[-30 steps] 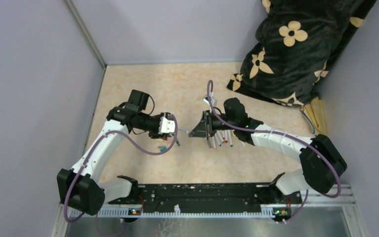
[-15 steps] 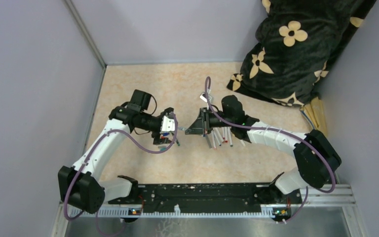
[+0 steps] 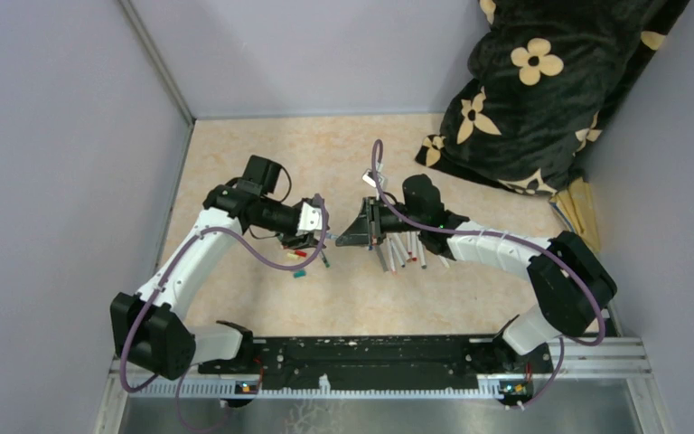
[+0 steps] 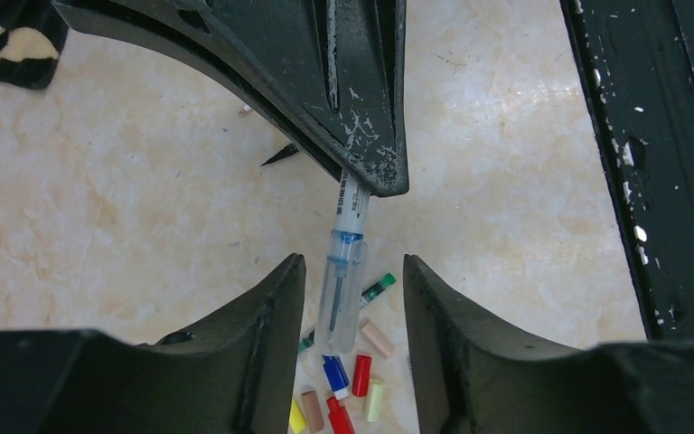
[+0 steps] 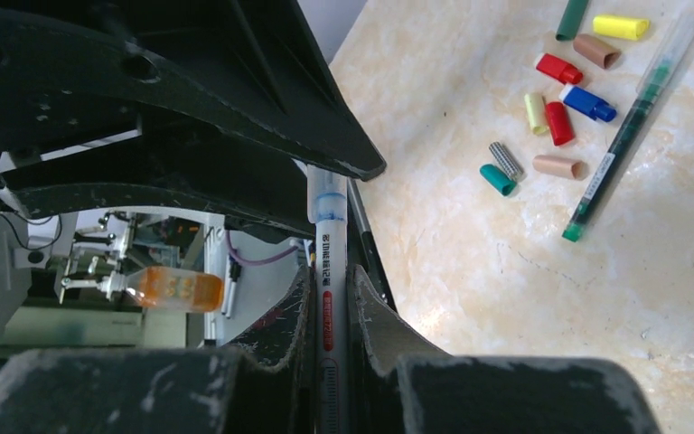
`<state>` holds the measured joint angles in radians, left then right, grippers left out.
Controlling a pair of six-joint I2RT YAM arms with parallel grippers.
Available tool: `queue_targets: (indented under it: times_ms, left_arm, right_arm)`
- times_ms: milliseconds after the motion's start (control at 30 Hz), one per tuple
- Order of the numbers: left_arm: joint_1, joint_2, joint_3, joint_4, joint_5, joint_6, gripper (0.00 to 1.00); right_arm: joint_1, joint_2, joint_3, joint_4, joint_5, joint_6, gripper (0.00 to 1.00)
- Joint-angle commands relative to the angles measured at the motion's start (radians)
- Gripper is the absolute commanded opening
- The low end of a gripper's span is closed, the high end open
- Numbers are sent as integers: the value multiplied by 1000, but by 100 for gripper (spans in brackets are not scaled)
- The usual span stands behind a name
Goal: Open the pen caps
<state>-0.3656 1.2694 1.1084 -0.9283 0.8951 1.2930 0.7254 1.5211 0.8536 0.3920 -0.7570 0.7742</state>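
Clear cap [image 4: 341, 294] is seated on the end of the held pen [image 4: 353, 203], mid-air above the surface [image 4: 126, 208]; not yet pulled off. The barrel is pinched by the right tool [image 5: 330, 276], its fingers pressed onto it from both sides, and the capped end is left sticking out past the fingertips. The left tool [image 4: 352, 267] is spread, one finger set on each side of the clear cap. A small gap is seen on both sides and no contact can be made out. Step judged: closing on the cap, then pulling it off.

To be done well: the left tool should be closed on the cap only, beyond the blue band. If the barrel is caught too, pen and cap get dragged together. The cap is centred between the fingers, so an even squeeze is expected. The plastic looks slick, so a firm pinch is probably needed. The pull should be taken straight along the held pen, away from the right tool; a sideways load could bend the pen or work it out of the right pinch. That pinch should be held tight.

Below the held pen, loose caps [image 5: 560, 122] in red, blue, yellow, tan and teal are scattered on the surface, with a green pen [image 5: 633, 128] beside them; the cap is likely best dropped there. On the other side of the held pen, a row of pens [image 3: 407, 251] is laid under the right arm; capped or not cannot be told.
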Motion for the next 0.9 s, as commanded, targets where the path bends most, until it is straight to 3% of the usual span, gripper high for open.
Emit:
queue_targets:
  times_ms: [0, 167, 267, 300, 667, 867]
  left_arm:
    - [-13, 27, 24, -36, 42, 11, 48]
    - [-14, 34, 23, -24, 37, -11, 44]
    - [-16, 15, 15, 6, 32, -21, 26]
    - [-16, 5, 10, 13, 32, -18, 24]
    - [-23, -24, -16, 11, 28, 13, 41]
    - [-28, -11, -12, 6, -12, 28, 28]
  right_arm:
    - [-1, -3, 39, 99, -19, 19, 0]
    - [3, 4, 27, 136, -24, 38, 0]
    - [5, 8, 22, 149, -26, 47, 0]
    - [5, 7, 22, 151, -27, 47, 0]
    - [13, 25, 25, 166, -28, 52, 0]
    - [14, 27, 24, 164, -23, 51, 0]
